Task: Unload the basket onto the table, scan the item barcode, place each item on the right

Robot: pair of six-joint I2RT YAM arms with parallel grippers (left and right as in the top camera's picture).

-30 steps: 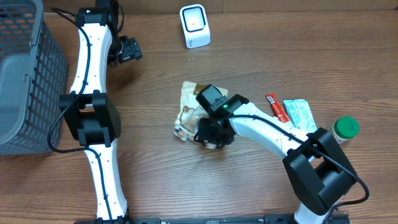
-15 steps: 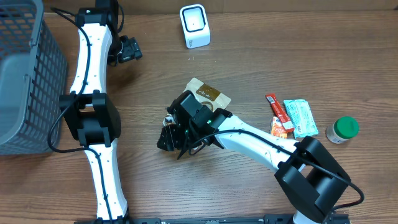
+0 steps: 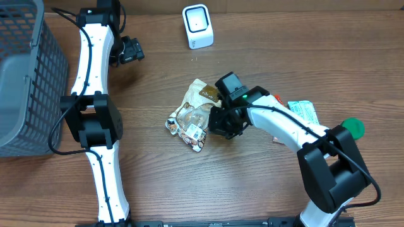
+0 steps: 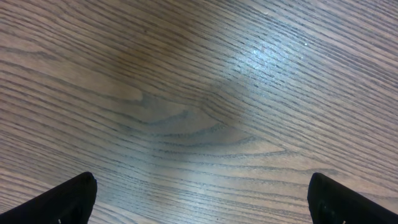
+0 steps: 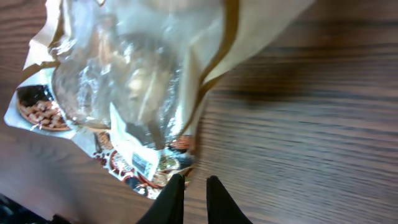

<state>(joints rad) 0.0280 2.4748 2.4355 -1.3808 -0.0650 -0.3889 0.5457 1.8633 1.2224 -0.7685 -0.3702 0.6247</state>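
Right end effector (image 3: pixel 222 124) clenched at snack bag (image 3: pixel 191 115) right edge, grip unconfirmed. Bag long axis slanted toward scanner (image 3: pixel 197 26). Left end effector (image 3: pixel 130 50) open, farther.

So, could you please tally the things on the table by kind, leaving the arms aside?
Packets: 4 (tan-and-clear crinkly snack bag, red stick packet, pale green sachet, orange-and-white packet)
Jars: 1 (green-lidded jar)
Scanners: 1 (white box-shaped scanner)
Baskets: 1 (grey mesh basket)
Total: 7
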